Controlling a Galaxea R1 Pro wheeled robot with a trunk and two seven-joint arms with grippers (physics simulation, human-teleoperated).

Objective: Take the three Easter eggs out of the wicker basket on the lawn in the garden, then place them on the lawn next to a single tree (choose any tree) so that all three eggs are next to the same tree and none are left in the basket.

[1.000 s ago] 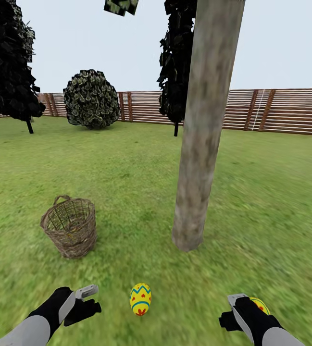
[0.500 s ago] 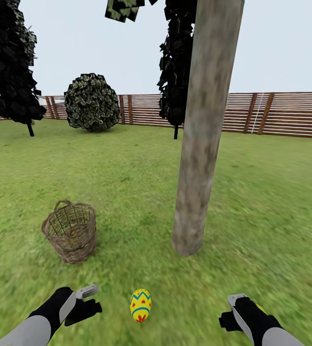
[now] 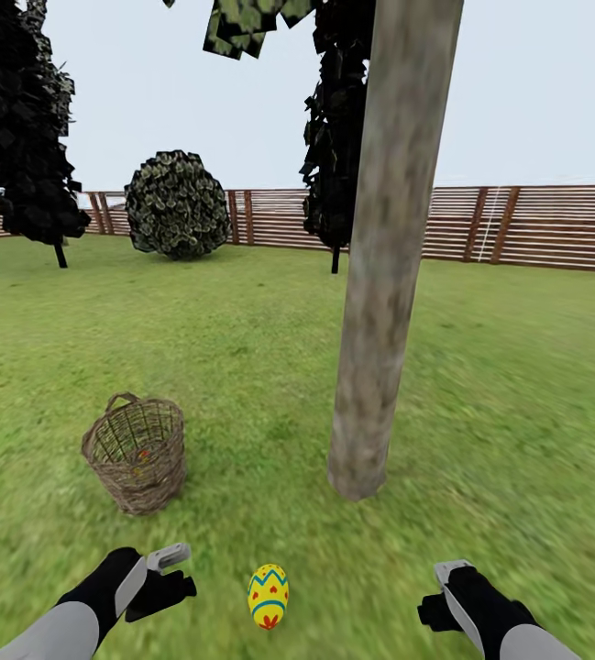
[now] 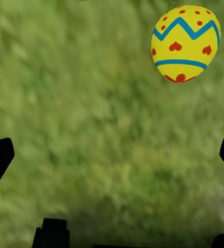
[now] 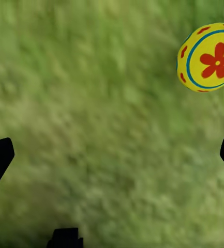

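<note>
Left tool spread wide, empty, right tool likewise, egg on lawn.

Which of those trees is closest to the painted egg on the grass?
The tree with the thick grey-brown trunk, right behind the egg; the dark trees stand back by the fence.

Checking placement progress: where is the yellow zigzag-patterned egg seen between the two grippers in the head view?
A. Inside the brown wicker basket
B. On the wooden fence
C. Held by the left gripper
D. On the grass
D: the yellow zigzag-patterned egg lies on the grass, touching neither gripper.
</note>
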